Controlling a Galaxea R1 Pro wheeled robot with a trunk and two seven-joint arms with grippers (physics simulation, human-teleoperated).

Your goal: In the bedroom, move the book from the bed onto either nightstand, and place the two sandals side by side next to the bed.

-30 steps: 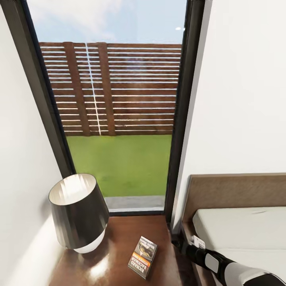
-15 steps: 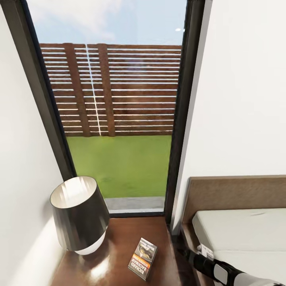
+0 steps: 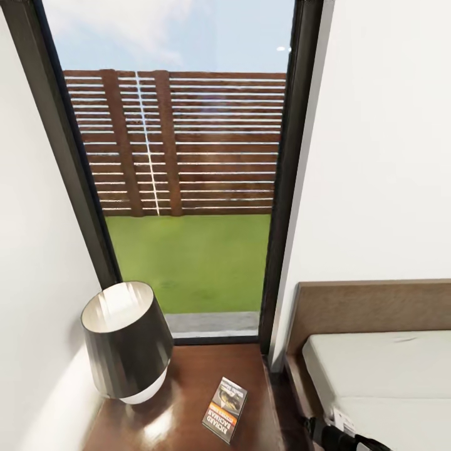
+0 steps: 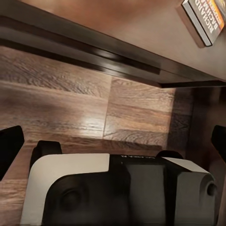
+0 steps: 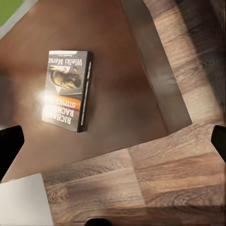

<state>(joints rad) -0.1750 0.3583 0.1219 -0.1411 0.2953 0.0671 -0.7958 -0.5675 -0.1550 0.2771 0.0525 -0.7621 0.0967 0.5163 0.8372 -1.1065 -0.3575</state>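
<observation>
Dark nightstand [image 3: 181,401] bearing lamp [image 3: 125,341] and book [image 3: 225,401]; plank floor [image 5: 155,183] between both arms' wide-spread, empty fingers [image 5: 9,143].

Book [image 5: 66,89] flat on nightstand [image 5: 117,94] top; wood floor [image 5: 141,183] beside.

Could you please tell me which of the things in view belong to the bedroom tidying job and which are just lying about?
Part of the job:
- book, lying flat on the nightstand
- bed, its mattress bare
- right hand, open above the floor beside the nightstand

Just lying about:
- black lamp on the nightstand, beside the book
- window behind it
</observation>
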